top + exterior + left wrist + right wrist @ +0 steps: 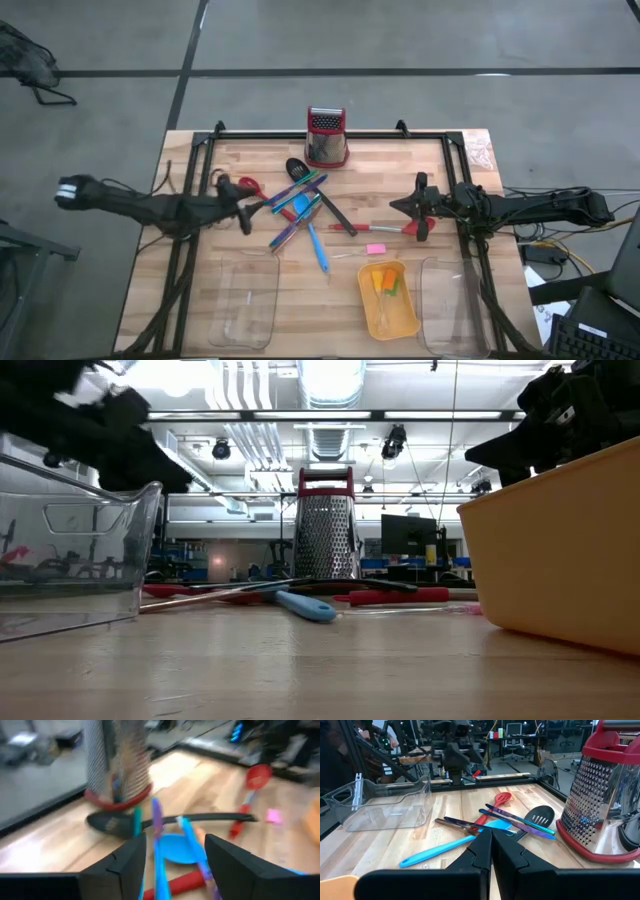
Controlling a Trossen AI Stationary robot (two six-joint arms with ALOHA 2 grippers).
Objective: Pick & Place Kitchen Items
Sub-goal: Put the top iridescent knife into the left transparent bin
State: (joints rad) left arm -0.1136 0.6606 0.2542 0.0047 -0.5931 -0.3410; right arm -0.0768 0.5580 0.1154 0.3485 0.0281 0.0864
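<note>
High view: the left gripper (243,214) sits over the left half of the wooden table (200,300), just left of the utensil pile (300,205), and holds nothing. The pile lies at table centre, in front of the box grater (326,137); it includes a black slotted spoon (297,169), a blue spatula (318,247) and thin coloured sticks. A small pink piece (376,249) lies right of the pile. The right gripper (412,214) is over the right half, beside a red-handled utensil (385,229). The orange tray (388,298) holds small orange and green pieces; clear trays (243,301) flank it.

Low view: the grater stands behind the utensils lying flat; the blue spatula handle (305,605) points forward.

Left wrist view: the fingers (127,865) stand well apart with nothing clamped between them, above the blue spatula (175,847) and a purple stick (157,817).

Right wrist view: the fingers (481,851) are pressed together, empty, facing the pile. A red spoon (501,798) lies beyond it.
</note>
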